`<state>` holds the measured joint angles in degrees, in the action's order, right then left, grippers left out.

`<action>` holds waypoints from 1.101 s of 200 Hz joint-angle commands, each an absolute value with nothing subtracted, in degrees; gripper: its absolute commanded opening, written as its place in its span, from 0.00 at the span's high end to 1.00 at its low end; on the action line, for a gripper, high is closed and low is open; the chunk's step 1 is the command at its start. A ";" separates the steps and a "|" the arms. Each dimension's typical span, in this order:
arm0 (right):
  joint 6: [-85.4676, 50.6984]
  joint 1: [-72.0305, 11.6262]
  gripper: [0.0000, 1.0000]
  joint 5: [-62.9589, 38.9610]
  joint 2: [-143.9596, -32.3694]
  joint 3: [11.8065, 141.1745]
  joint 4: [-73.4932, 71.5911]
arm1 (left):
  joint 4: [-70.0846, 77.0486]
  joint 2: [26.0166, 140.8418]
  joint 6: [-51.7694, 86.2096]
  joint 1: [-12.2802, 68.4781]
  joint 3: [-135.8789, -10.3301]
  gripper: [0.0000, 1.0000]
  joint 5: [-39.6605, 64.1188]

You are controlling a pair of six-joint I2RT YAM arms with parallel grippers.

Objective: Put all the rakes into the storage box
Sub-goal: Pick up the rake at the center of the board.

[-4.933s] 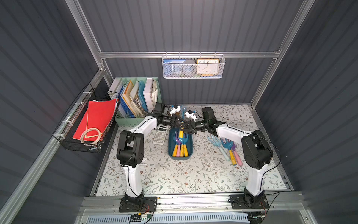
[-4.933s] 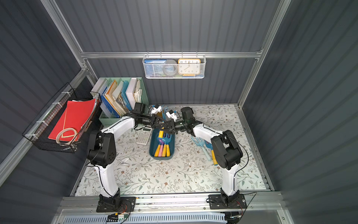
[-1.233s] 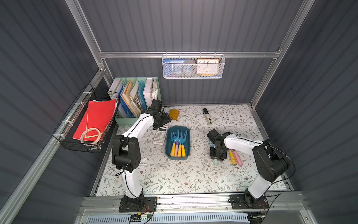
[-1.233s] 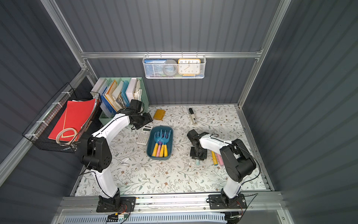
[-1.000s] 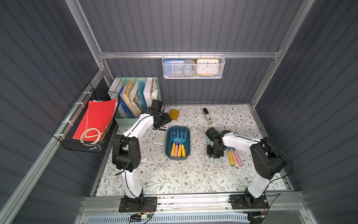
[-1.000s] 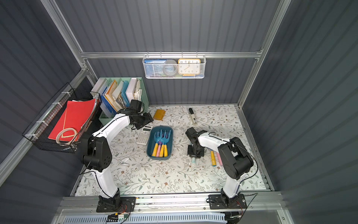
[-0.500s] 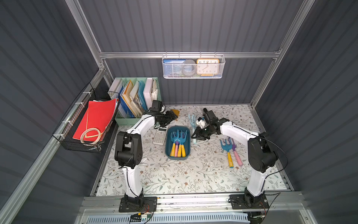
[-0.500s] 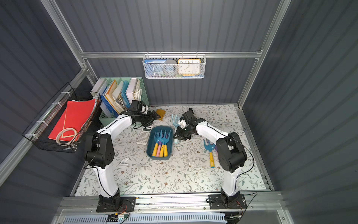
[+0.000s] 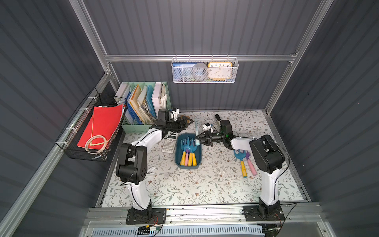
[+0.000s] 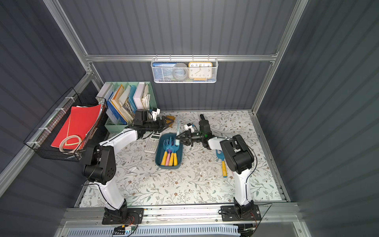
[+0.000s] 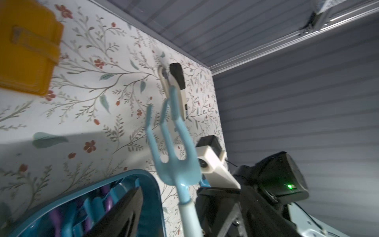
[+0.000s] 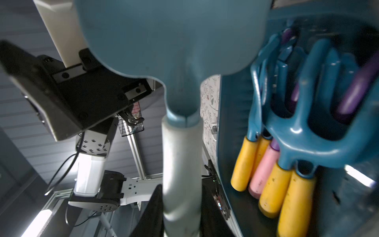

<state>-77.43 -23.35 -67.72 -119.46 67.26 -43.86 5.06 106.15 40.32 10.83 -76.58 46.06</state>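
Pale-blue plastic sits clamped between the jaws of the right pincer (image 9: 198,138). It grips the rake (image 9: 197,142) low on its whitish handle, with the tines pointing to the back wall and the shaft close to level. In the right wrist view the handle runs straight through the grip, so the hold looks square rather than skewed.

Directly under the pincer's tips, and reaching away from them toward the robot's base, lies the storage box (image 9: 188,166). The handle's end hangs over the box's far corner; whether it touches the rim cannot be told. Inside, right beside the grip, several tools (image 12: 272,184) with yellow and pink handles already cover most of the floor, their heads at the pincer's end.

As I judge it, the step in hand is passing the rake to the left pincer. Doing it well means keeping the rake about flat until letting go, with its handle pointing the same way as the others. That way it can later rest on the pile rather than propped against the wall. Hold it until the left pincer grips it, then release; a drop could bounce it over the shallow wall.

Further off, beyond the tines on the side away from the right pincer, the left pincer (image 9: 187,124) hangs with jaws spread and empty, near a yellow wallet (image 11: 26,47).
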 commanded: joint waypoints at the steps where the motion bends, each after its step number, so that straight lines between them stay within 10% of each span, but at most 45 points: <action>1: -93.70 -23.53 0.99 -70.76 -121.03 68.52 -68.15 | 10.96 104.70 40.16 10.63 -77.14 0.22 53.00; 169: -68.28 -25.47 0.97 -69.35 -114.31 76.80 -39.40 | -20.80 115.62 24.99 12.90 -95.65 0.51 67.58; 220: -44.17 -26.07 0.93 -63.94 -109.48 80.36 -7.76 | -29.22 112.76 18.82 13.10 -94.75 0.94 65.40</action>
<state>-57.93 -26.00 -66.94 -113.56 76.99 -25.10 -22.13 114.69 26.87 13.08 -94.80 67.53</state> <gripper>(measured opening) 0.263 0.183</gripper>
